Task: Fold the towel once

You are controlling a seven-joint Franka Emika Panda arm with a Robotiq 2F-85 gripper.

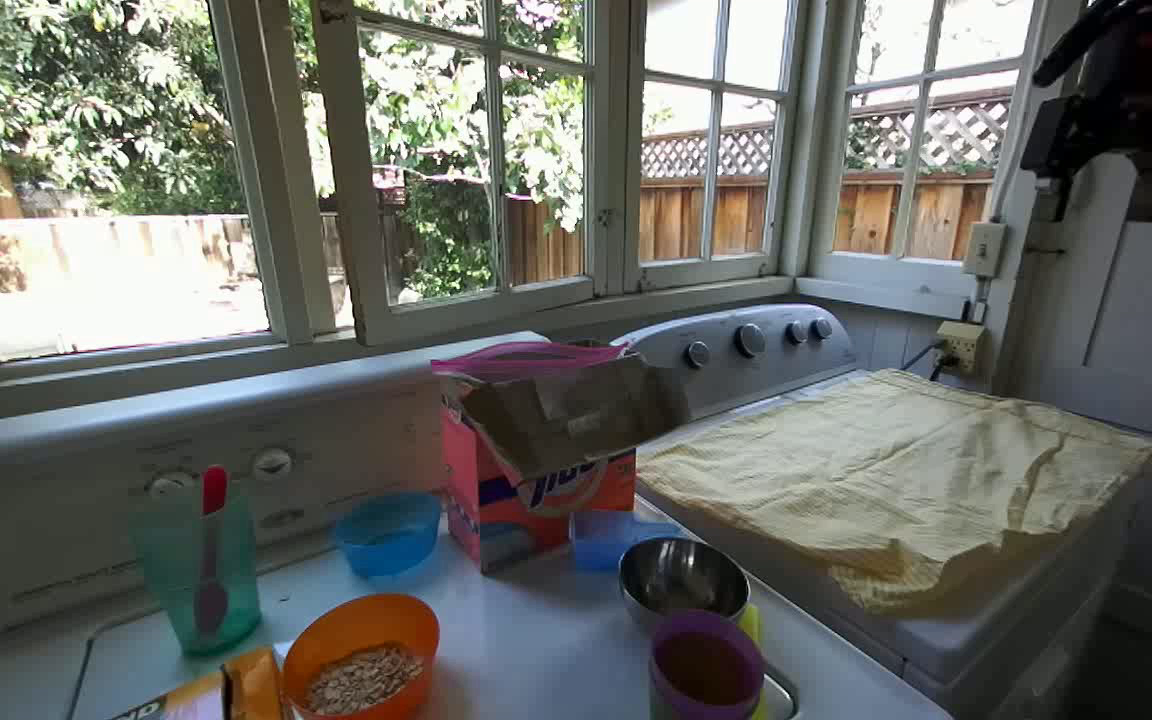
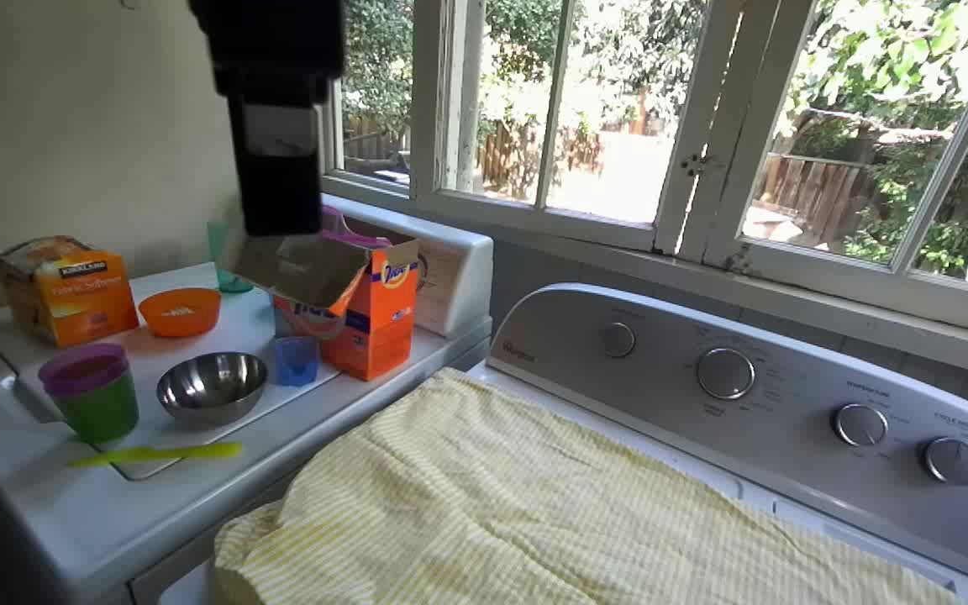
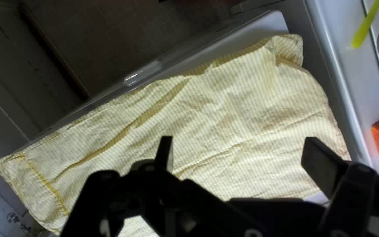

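The towel is a pale yellow striped cloth. It lies spread and wrinkled over the top of a white washer in both exterior views [image 1: 896, 480] [image 2: 492, 504]. It also fills much of the wrist view [image 3: 225, 98], where one corner at the upper right is bunched over and a long crease runs across the left half. My gripper is open and empty, high above the towel, in an exterior view [image 1: 1096, 205] and in the wrist view [image 3: 239, 143]. The gripper also shows from the side in an exterior view [image 2: 282, 218]. It touches nothing. The gripper hides part of the towel's lower edge in the wrist view.
The washer's raised control panel [image 2: 728, 378] with knobs stands behind the towel. On the adjoining white machine stand an orange detergent box [image 2: 383, 319], a metal bowl [image 2: 211, 391], an orange bowl [image 2: 180, 313], stacked cups [image 2: 97, 403] and a yellow-green utensil [image 2: 156, 454]. Windows line the back.
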